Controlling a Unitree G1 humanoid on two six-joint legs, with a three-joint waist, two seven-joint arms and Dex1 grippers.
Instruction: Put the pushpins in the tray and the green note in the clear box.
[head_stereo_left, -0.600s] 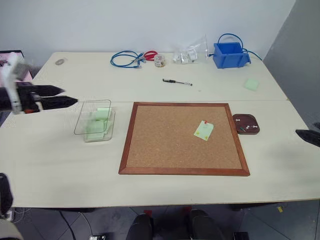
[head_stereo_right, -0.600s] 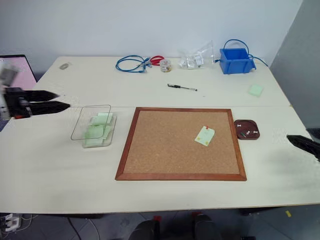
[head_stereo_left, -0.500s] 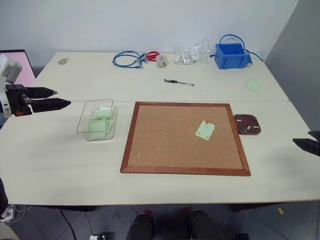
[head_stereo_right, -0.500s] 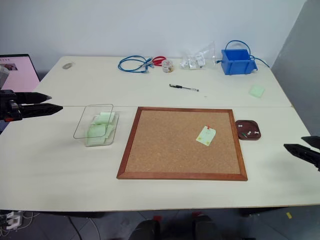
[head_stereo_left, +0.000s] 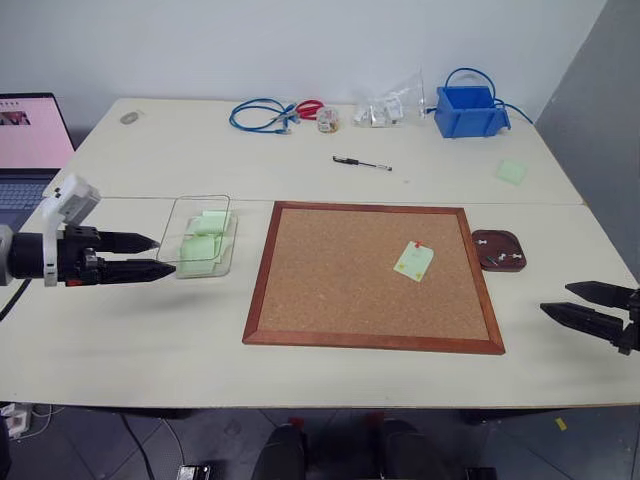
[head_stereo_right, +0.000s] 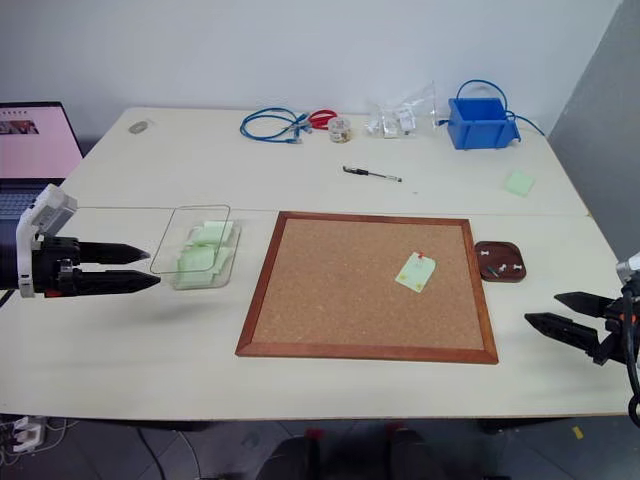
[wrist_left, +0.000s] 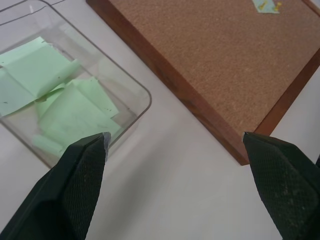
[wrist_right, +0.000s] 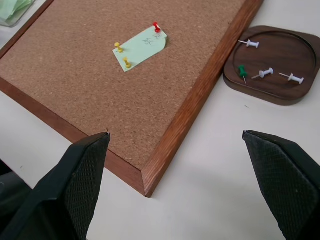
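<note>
Table (head_stereo_left: 150, 330): bears all items listed below.
Cork board (head_stereo_left: 340, 290): mid-table, with the green note (head_stereo_left: 412, 260) pinned on by three pushpins (wrist_right: 156, 26) — one red, two yellow.
Clear box (head_stereo_left: 198, 237): just beside the board's left edge, pale green notes already inside.
Tray (head_stereo_left: 498, 250): just beside the board's right edge, holds four pins.
Left gripper (head_stereo_left: 148, 256): jaws wide, empty — has swung in beside the box.
Right gripper (head_stereo_right: 557, 312): jaws wide, empty — has come further in, now near the board's right corner; likely heading for the note's pins.
</note>
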